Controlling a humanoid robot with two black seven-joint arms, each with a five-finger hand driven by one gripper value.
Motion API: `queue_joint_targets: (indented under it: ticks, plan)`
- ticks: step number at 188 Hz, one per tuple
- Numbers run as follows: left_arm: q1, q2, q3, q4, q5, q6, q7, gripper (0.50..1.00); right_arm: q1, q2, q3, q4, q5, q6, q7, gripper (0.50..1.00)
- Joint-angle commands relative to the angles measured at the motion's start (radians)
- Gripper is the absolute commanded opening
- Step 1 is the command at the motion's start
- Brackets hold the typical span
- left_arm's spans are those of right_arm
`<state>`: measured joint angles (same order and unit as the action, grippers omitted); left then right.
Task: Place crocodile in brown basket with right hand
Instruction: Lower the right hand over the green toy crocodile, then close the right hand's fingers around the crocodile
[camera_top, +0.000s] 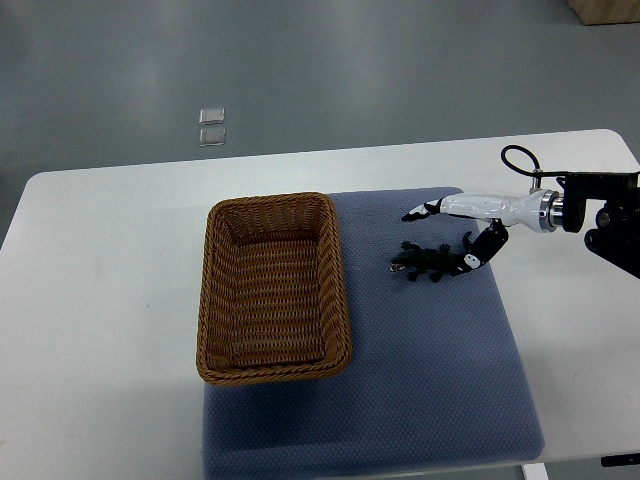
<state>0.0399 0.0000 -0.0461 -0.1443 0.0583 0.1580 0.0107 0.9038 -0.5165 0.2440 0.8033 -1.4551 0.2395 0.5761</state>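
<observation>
Step in hand looks like the grasp. Crocodile (424, 263) lies on the blue mat (430, 370), just right of the brown basket (272, 290), which is empty. Right robot hand (440, 238) is spread open over it, gripping nothing: long fingers (422, 212) reach past its far side, thumb (480, 250) touching or nearly touching its tail end. I'd close across the body, lift clear of the rim, then go left.

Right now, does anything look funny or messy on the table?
Nothing stands out. The crocodile lies on the blue mat, the basket sits straight and empty, and the right robot hand hovers open by the crocodile.
</observation>
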Motion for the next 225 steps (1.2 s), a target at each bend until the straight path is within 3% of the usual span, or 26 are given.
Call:
queue_joint_targets:
  ticks: [1,36,106,136,225]
  plan:
    - [0.000,0.000,0.000,0.000,0.000,0.000,0.000,1.000,-0.002,0.006,0.000,-0.001,0.001,0.000,-0.007,0.924]
    - [0.000,0.000,0.000,0.000,0.000,0.000,0.000,1.000,-0.002,0.032,0.001,-0.001,0.001,-0.002,-0.062,0.924]
    - [0.000,0.000,0.000,0.000,0.000,0.000,0.000,1.000,-0.003,0.052,0.000,-0.004,-0.001,-0.003,-0.068,0.913]
    - [0.000,0.000,0.000,0.000,0.000,0.000,0.000,1.000,-0.002,0.070,-0.034,-0.027,-0.001,-0.043,-0.068,0.901]
    - [0.000,0.000,0.000,0.000,0.000,0.000,0.000,1.000,0.004,0.075,-0.065,-0.032,-0.001,-0.060,-0.065,0.758]
